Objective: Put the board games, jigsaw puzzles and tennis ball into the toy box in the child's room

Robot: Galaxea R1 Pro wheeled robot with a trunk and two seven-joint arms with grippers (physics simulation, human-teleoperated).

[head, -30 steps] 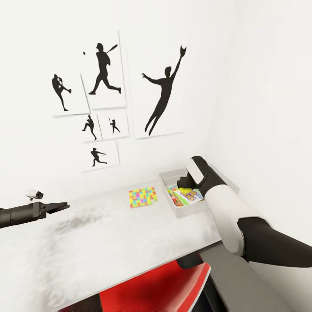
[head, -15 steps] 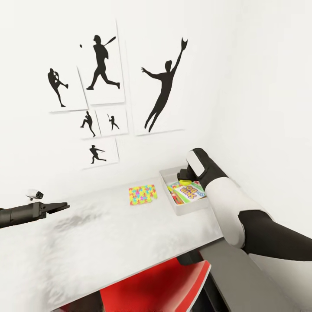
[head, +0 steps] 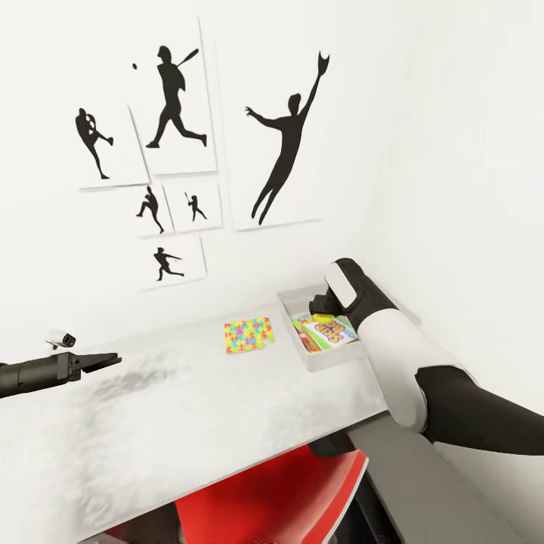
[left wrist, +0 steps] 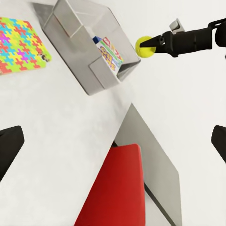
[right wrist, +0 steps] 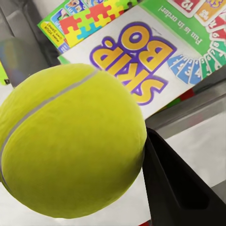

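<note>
My right gripper (head: 325, 316) is shut on the yellow-green tennis ball (right wrist: 70, 141), holding it in the air just above the light grey toy box (head: 305, 359), close to one of its walls. Inside the box lies the white, green and red SKIP-BO board game (right wrist: 136, 61), and a jigsaw puzzle (right wrist: 94, 19) shows from under it. A second jigsaw puzzle (head: 248, 335) lies flat on the white table (head: 189, 423), left of the box. At the far left my left gripper (head: 102, 361) hovers open over the table, holding nothing.
A red chair (head: 287, 495) is tucked under the table's front edge. A lower grey side unit (left wrist: 155, 160) stands to the right of the table, beneath my right arm. Athlete silhouette posters (head: 283, 143) hang on the white wall behind.
The head camera has shifted a little, so the posters sit higher in the picture. My right gripper still holds the ball above the box. The left arm has not moved.
</note>
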